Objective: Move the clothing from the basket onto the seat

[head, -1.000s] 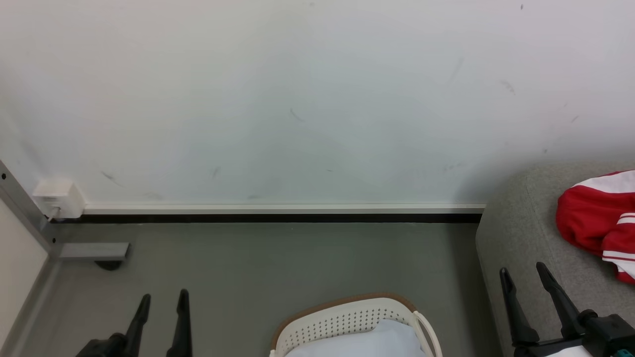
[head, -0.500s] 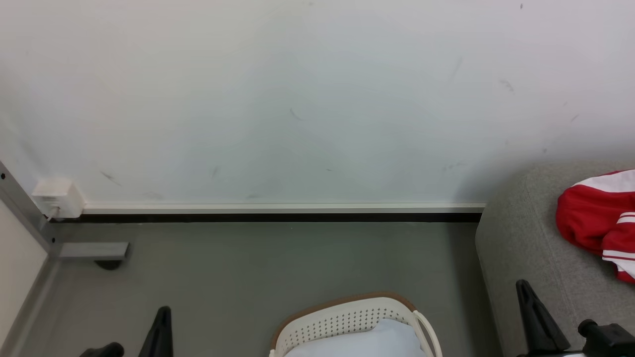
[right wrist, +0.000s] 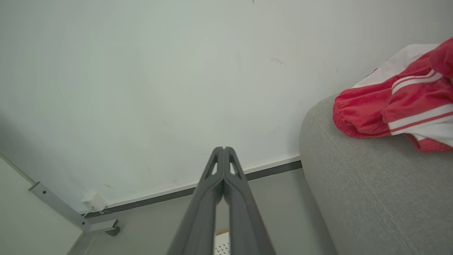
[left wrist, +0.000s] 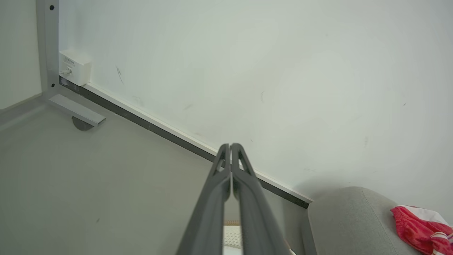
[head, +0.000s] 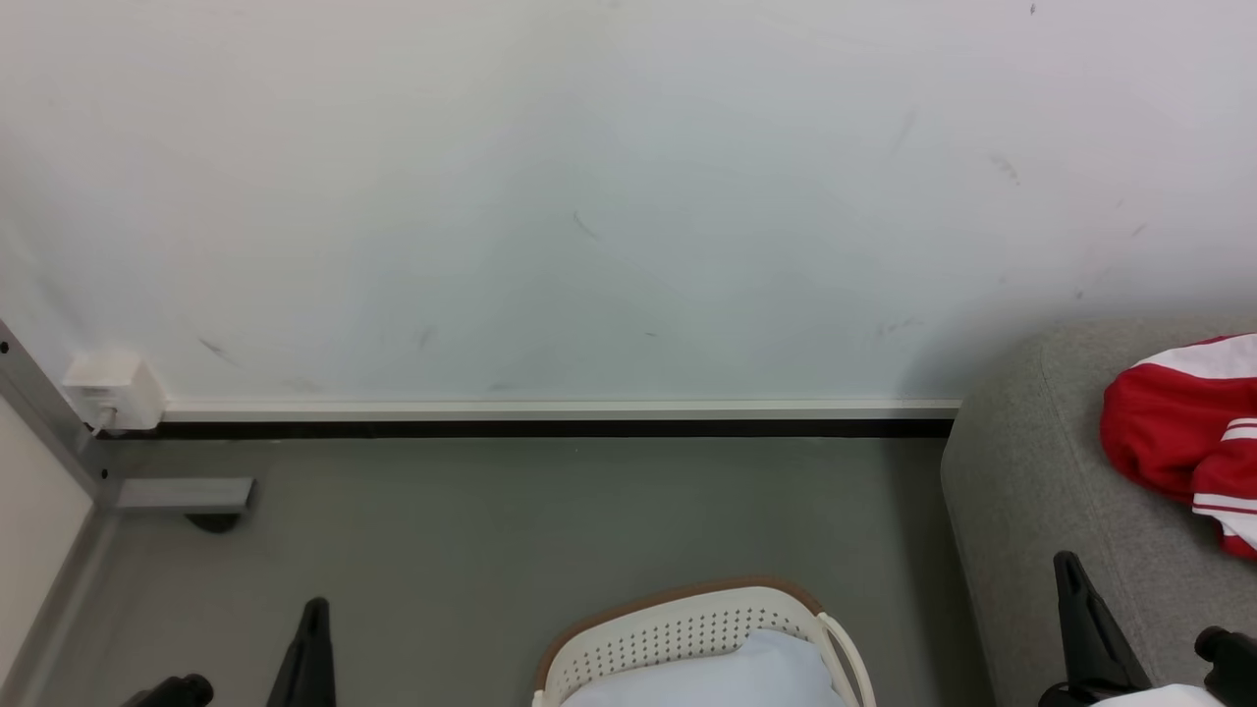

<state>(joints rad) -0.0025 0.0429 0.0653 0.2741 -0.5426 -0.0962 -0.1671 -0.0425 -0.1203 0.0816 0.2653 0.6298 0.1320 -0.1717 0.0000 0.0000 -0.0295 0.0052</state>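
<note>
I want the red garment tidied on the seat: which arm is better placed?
Right. The right gripper, shut, shows against the seat, on the same side as the clothing. The left gripper, also shut, is over the floor on the far side of the basket.

Soft cloth, holed plastic, matt floor.
The basket (head: 678,628) is smooth white plastic with a tan rim, with smooth pale cloth (head: 727,678) inside. Right of it, the sofa (head: 1041,471) is rough grey woven fabric under a soft red garment (head: 1159,442). The floor (head: 550,511) around it looks matt.
</note>
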